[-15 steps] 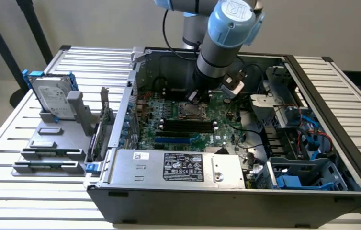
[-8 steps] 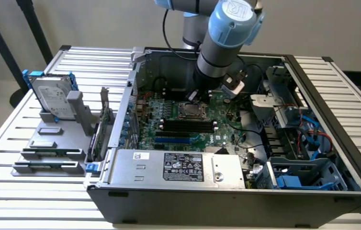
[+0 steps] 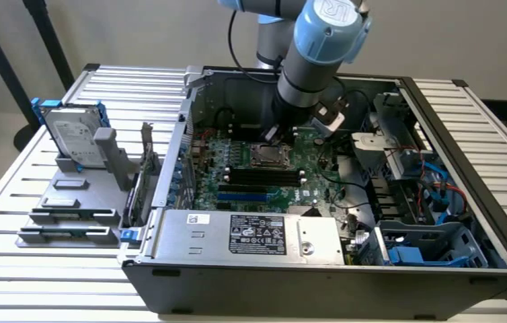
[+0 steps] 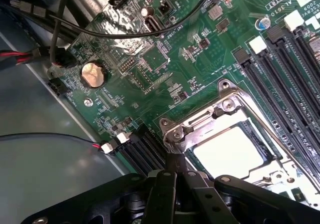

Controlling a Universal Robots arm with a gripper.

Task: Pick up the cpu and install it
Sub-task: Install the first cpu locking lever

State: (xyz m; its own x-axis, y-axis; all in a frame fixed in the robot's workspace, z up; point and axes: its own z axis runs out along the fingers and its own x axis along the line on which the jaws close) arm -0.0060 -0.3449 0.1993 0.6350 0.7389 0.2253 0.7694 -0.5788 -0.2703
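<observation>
Silvery square cpu seated flat in its metal-framed socket on the green motherboard.
In the exterior view the one black gripper hangs at centre frame just over that socket, inside the open grey steel computer case; its fingers are pressed together, holding nothing. One grey hard drive in a blue bracket stands upright at the left.

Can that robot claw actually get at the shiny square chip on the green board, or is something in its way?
Probably yes. The gripper is shut and sits right at the metal frame around the chip, whose silvery top lies bare. Nothing covers it; the black cables run off to one side.
</observation>
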